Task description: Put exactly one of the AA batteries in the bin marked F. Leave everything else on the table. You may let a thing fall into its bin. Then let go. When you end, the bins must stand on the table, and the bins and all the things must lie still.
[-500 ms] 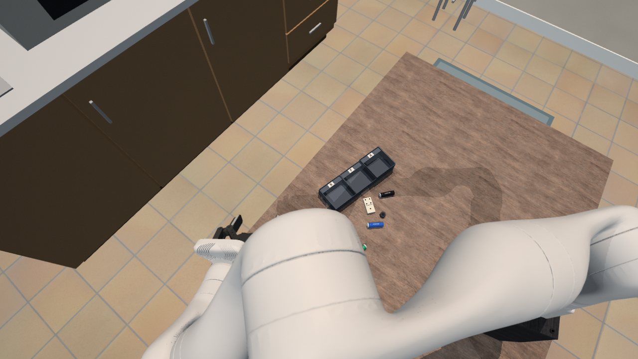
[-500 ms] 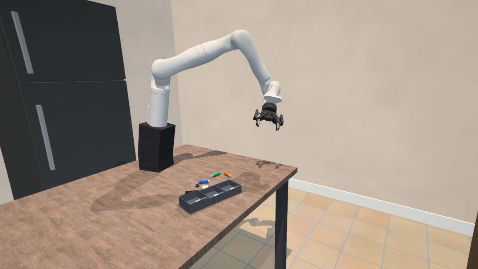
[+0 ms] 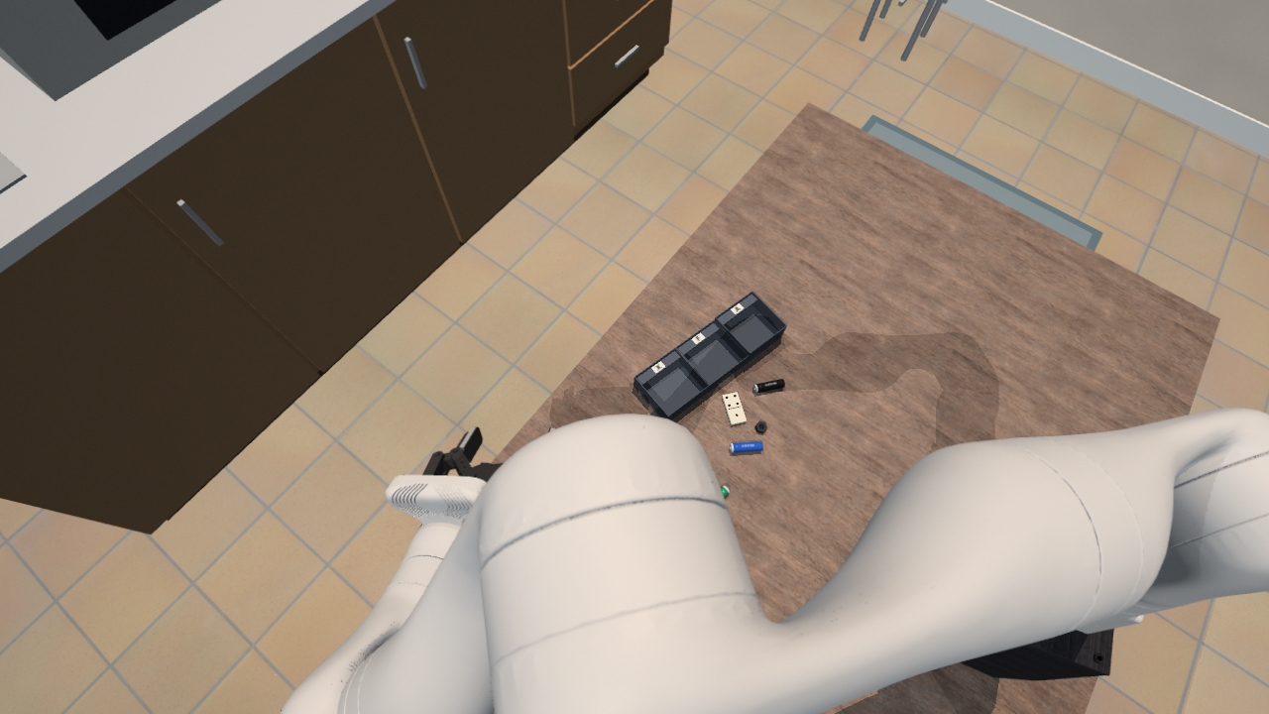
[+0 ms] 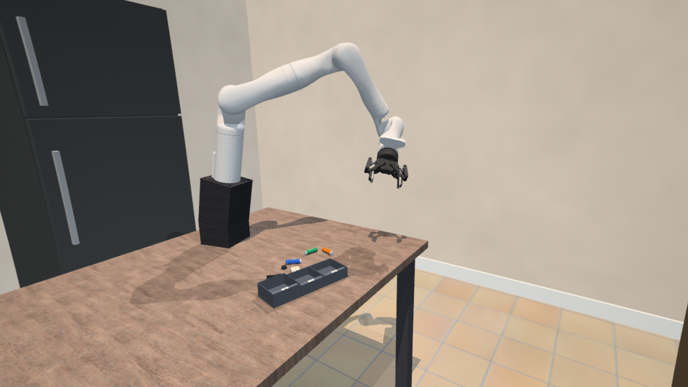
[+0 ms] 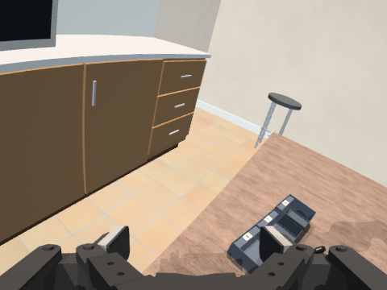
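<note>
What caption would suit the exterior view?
Open, empty tool hangs high above the table's corner, far from batteries and bins.

bright, even light; soft shadows

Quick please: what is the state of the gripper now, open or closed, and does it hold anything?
Gripper: fully open, holding nothing, hanging high above the table edge.
</note>
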`<control>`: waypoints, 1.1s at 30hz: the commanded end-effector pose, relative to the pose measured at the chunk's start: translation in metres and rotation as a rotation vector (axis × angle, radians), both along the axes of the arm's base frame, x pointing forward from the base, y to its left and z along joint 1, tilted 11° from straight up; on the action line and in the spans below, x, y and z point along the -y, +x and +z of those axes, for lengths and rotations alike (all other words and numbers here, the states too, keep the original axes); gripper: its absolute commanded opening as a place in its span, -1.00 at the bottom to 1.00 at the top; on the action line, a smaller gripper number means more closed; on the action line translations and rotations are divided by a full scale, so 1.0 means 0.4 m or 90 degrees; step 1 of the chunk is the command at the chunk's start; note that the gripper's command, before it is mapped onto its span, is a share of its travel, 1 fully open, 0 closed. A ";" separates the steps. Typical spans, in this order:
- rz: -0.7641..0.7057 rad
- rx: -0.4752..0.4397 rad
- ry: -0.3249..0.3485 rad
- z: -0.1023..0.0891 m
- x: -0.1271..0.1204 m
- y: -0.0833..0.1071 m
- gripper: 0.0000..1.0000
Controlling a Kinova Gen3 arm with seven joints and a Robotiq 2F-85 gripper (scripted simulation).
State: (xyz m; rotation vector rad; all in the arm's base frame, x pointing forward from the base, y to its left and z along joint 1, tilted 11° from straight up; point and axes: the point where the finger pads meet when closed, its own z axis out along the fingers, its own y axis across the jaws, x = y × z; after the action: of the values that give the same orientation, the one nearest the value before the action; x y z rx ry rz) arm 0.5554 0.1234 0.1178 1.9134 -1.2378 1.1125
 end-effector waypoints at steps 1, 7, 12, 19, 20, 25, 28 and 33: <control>0.000 0.001 0.001 0.003 -0.001 0.001 1.00; 0.000 0.001 0.001 -0.071 -0.002 0.015 -0.82; -0.057 0.003 0.074 -0.100 0.057 -0.019 -0.82; -0.113 -0.001 0.137 -0.132 0.100 -0.051 -0.82; -0.113 -0.001 0.137 -0.141 0.111 -0.059 -0.82; -0.173 0.001 0.199 -0.177 0.157 -0.104 -0.82; -0.219 0.007 0.243 -0.196 0.179 -0.133 -0.82; -0.262 0.014 0.281 -0.215 0.203 -0.168 -0.82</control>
State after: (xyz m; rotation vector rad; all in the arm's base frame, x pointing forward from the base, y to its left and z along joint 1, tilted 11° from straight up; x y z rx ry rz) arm 0.4920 0.0534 0.0283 1.8464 -1.8496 0.7104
